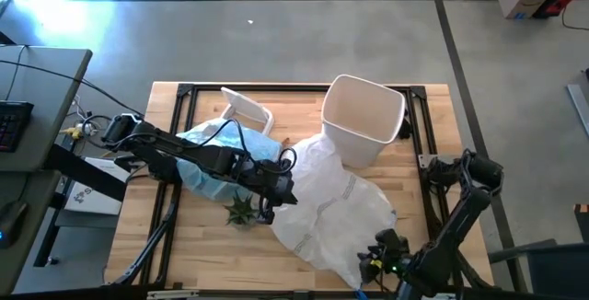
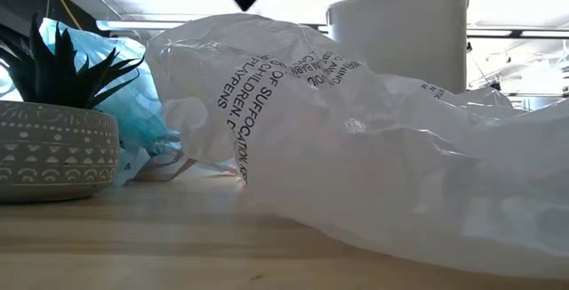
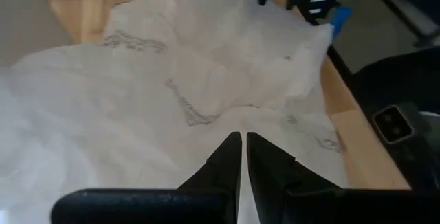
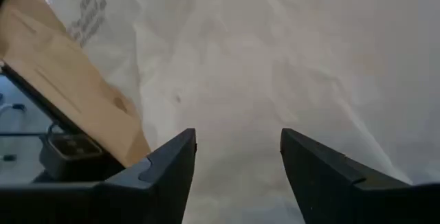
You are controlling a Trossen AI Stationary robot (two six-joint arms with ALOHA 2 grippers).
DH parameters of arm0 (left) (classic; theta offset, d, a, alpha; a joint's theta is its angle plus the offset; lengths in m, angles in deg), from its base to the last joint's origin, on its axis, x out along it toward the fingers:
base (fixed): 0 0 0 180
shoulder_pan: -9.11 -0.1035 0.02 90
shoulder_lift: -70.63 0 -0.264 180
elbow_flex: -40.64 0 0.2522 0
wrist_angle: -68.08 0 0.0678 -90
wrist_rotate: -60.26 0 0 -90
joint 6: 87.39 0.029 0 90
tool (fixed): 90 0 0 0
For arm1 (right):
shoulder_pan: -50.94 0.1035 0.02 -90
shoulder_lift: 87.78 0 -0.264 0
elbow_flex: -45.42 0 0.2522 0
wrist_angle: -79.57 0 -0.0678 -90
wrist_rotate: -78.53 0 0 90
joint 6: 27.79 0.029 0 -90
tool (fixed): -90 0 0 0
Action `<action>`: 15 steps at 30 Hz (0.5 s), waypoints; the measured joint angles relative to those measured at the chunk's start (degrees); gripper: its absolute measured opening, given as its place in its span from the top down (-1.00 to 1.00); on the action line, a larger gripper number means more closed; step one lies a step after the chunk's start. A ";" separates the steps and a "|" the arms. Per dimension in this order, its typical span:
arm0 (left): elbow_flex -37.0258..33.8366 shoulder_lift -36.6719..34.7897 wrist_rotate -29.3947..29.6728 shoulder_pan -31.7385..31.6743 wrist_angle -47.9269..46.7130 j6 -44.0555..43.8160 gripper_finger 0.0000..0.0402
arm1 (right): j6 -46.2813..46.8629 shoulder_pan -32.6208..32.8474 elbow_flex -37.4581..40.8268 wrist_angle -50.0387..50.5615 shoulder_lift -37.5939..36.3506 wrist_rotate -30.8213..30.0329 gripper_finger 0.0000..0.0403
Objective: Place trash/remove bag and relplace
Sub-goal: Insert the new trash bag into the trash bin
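While white bin stands unlined w/ clear bag beside, left jaws closed, right jaws open.

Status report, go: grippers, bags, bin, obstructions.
Left gripper shut, empty, over white bag. Right gripper open at its near edge. Blue bag out; bin unlined. Potted plant beside white bag.

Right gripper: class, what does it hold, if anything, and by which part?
Nothing. The right gripper has its jaws open and empty, hovering over the white plastic bag.
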 joint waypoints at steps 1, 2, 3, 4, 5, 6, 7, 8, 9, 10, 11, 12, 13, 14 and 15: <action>0.06 0.43 -1.05 -0.29 0.35 0.33 0.96 | 0.26 0.64 0.01 0.11 0.02 0.23 0.01; 0.08 1.08 -2.13 -0.65 0.58 0.50 0.96 | 0.65 1.28 0.00 0.12 -0.02 0.49 0.02; 0.08 1.94 -3.53 -1.05 0.81 0.73 0.96 | 1.06 1.87 0.02 0.19 -0.11 1.16 0.03; 0.08 3.08 -5.16 -1.38 1.32 0.78 0.96 | 1.38 2.54 0.01 0.22 -0.11 2.35 0.03; 0.08 4.36 -6.70 -1.65 2.10 0.78 0.96 | 1.64 3.26 -0.12 0.43 -0.11 3.67 0.03; 0.08 5.78 -7.92 -1.88 3.07 0.62 0.96 | 1.95 3.85 -0.46 0.94 -0.11 4.99 0.03; 0.08 7.17 -8.75 -2.16 4.12 0.50 0.96 | 2.22 4.36 -1.03 1.42 -0.11 5.78 0.03; 0.08 8.59 -9.39 -2.31 5.16 0.39 0.96 | 2.36 4.92 -1.98 2.40 -0.11 6.36 0.03; 0.08 10.01 -9.83 -2.47 6.21 0.43 0.96 | 2.38 5.42 -2.95 3.71 -0.11 6.81 0.03; 0.08 11.34 -9.94 -2.49 7.09 0.63 0.96 | 2.39 5.79 -3.80 4.91 -0.17 7.52 0.03; 0.08 12.72 -9.98 -2.65 7.65 0.85 0.96 | 2.48 6.10 -4.58 6.23 -0.20 8.37 0.03; 0.08 14.07 -10.08 -2.86 7.74 0.89 0.96 | 2.63 6.43 -5.33 7.84 -0.20 9.54 0.03; 0.08 15.47 -10.25 -3.15 7.67 0.83 0.96 | 2.81 6.72 -5.92 9.31 -0.20 11.08 0.03; 0.08 16.88 -10.54 -3.43 7.46 0.63 0.96 | 2.87 6.92 -6.23 10.25 -0.20 12.54 0.03; 0.08 18.04 -10.83 -3.70 7.06 0.18 0.96 | 3.09 7.00 -6.27 10.81 -0.20 14.11 0.03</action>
